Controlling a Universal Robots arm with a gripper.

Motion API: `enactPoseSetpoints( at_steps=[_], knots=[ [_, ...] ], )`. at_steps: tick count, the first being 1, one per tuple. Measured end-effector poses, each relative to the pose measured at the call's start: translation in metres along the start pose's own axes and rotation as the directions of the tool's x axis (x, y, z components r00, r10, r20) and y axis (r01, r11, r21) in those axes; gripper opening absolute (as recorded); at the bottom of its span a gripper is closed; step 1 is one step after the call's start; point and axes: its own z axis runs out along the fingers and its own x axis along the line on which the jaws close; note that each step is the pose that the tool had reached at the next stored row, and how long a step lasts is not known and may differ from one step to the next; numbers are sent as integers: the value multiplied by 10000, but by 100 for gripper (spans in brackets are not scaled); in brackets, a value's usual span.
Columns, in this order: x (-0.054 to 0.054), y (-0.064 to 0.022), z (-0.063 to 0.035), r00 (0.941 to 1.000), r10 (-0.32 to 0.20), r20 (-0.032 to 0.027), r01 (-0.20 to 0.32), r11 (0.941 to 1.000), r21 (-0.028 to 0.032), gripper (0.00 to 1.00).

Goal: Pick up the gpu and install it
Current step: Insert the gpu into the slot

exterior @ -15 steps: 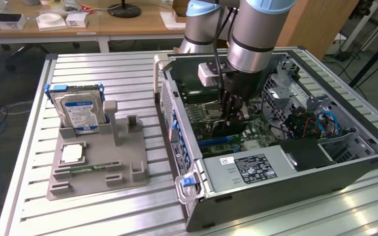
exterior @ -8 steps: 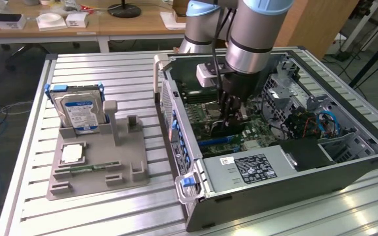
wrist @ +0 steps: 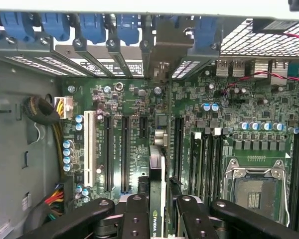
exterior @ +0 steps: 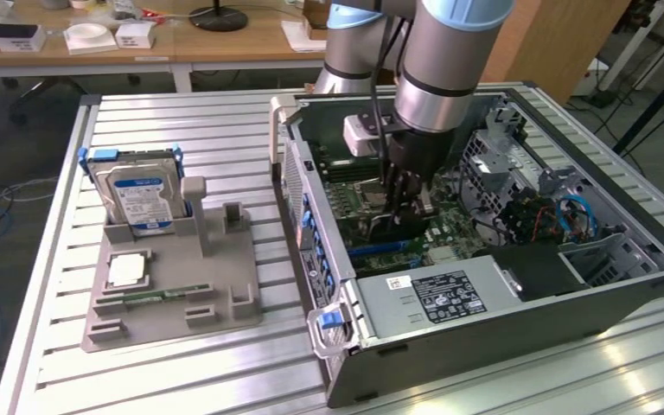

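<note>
My gripper [exterior: 403, 201] reaches down into the open computer case [exterior: 609, 303], over the motherboard [wrist: 229, 109]. It is shut on the gpu [wrist: 157, 164], a thin dark card seen edge-on between the black fingers [wrist: 134, 216]. The card stands upright over the motherboard, in line with a long expansion slot [wrist: 144, 127]. Its silvery end bracket [wrist: 162, 50] is up against the rear slot openings of the case. Whether the card's edge sits in the slot I cannot tell. In the exterior view the gpu [exterior: 387, 229] shows as a dark shape just below the fingers.
Left of the case in the exterior view, a grey holder [exterior: 170, 294] carries a silver hard drive [exterior: 136, 194], a processor chip [exterior: 128, 270] and a green memory stick [exterior: 148, 296]. Long black slots [wrist: 124, 154], the processor socket [wrist: 254, 191], a cable bundle [wrist: 40, 112] and the power supply [exterior: 442, 294] surround the card.
</note>
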Motion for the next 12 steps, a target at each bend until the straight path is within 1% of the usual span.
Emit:
enactPoseSetpoints(
  at_steps=[6, 12],
  knots=[
    [-1, 1, 45, 10000, 0, -7, 0, 10000, 0, 26],
    [0, 1, 47, 10000, 0, -8, 0, 10000, -1, 26]
  ],
)
